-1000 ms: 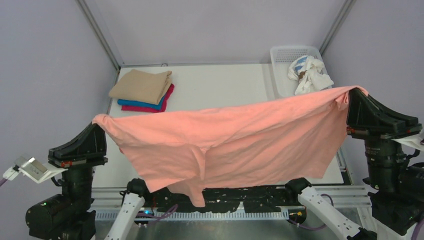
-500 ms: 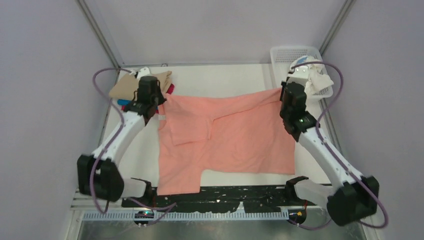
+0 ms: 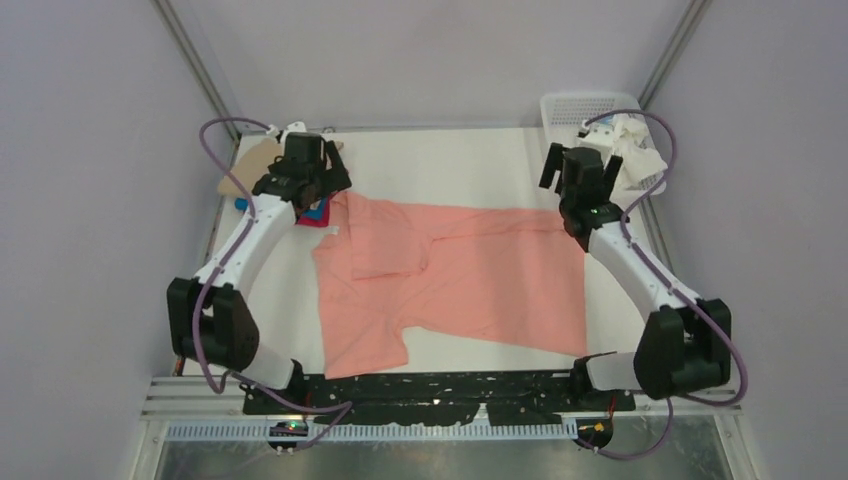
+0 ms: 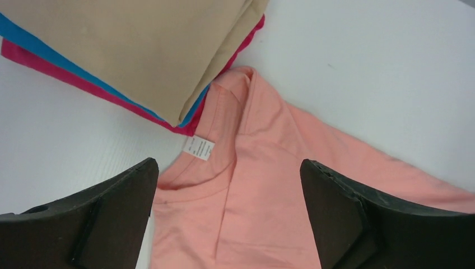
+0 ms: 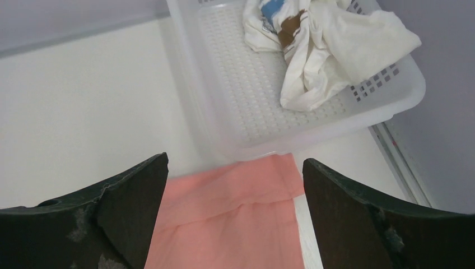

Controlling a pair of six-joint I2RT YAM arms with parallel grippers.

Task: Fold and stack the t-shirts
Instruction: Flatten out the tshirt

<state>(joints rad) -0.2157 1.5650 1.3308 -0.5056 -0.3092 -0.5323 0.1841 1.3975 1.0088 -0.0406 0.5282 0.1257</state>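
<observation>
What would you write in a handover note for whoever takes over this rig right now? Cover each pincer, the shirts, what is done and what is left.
Left pincer: open, empty, over the salmon-pink cloth t-shirt's collar.
Right pincer: open, empty, over that shirt's far right corner, by the white plastic basket.
Pink shirt: lying on the white table, partly doubled over, not yet folded.
Done: stack of folded tan, blue and magenta cloth t-shirts, far left, touching the pink shirt.
Left: fold the pink shirt, add it to the stack.
</observation>
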